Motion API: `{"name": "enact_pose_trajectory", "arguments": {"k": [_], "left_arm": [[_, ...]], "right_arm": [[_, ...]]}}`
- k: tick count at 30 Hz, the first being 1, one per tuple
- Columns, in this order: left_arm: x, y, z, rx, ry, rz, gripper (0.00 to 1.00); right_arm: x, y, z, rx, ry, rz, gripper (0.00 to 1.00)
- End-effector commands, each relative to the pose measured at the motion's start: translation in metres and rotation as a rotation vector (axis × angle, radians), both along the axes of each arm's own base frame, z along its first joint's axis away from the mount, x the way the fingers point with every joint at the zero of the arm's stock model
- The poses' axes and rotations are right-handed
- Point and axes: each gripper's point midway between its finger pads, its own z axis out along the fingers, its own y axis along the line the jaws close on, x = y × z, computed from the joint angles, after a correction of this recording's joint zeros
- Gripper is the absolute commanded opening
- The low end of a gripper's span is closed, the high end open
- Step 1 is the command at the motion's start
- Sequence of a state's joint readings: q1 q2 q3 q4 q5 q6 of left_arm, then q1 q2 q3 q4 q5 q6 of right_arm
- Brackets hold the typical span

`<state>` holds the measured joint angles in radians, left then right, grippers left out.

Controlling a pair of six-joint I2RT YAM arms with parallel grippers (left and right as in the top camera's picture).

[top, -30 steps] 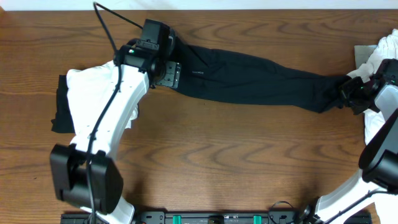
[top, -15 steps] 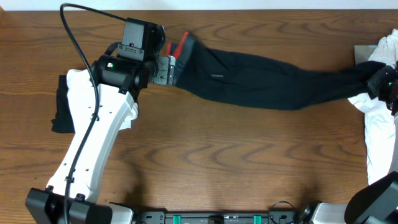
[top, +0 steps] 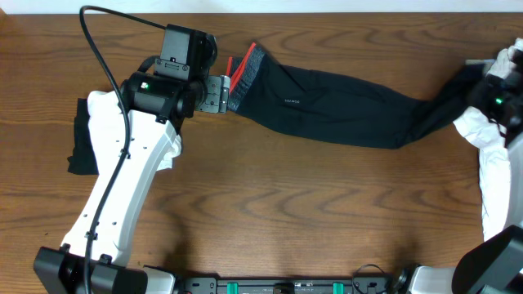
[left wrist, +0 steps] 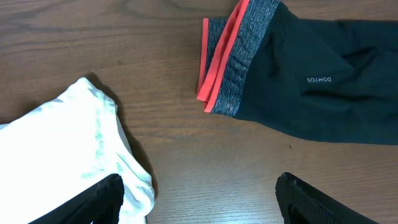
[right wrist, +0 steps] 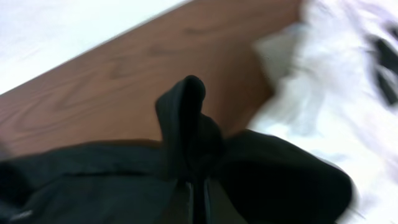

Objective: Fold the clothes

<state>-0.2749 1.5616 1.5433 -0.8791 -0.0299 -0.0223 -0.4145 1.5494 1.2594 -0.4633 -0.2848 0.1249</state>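
The right wrist view is blurry, so the white clothes look smeared. From above, the right arm covers the leg end of the trousers. The left arm hides part of a white cloth and a black cloth beside it.

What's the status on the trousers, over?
Left gripper open, clear of waistband. Right gripper shut on trousers, leg end. White garments either side.

Pretty much just a brown wood-grain table with a pale white strip past its far edge and a black rail along the near side.
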Motion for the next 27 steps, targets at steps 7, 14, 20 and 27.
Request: {"name": "enact_pose_trajectory", "arguments": {"k": [7,14,20,27], "left_arm": [[0.0,0.004,0.015,0.003,-0.042,0.0,0.8],[0.0,0.004,0.017,0.002,-0.048,0.0,0.8],[0.0,0.004,0.017,0.001,-0.048,0.0,0.8],[0.0,0.004,0.017,0.002,-0.048,0.0,0.8]], "right_arm": [[0.044,0.158,0.009,-0.008,-0.107,0.402,0.01],[0.052,0.246,-0.051,-0.002,-0.005,0.551,0.01],[0.05,0.305,-0.082,0.017,0.01,0.677,0.01],[0.049,0.304,-0.087,-0.047,0.034,0.629,0.73]]}}
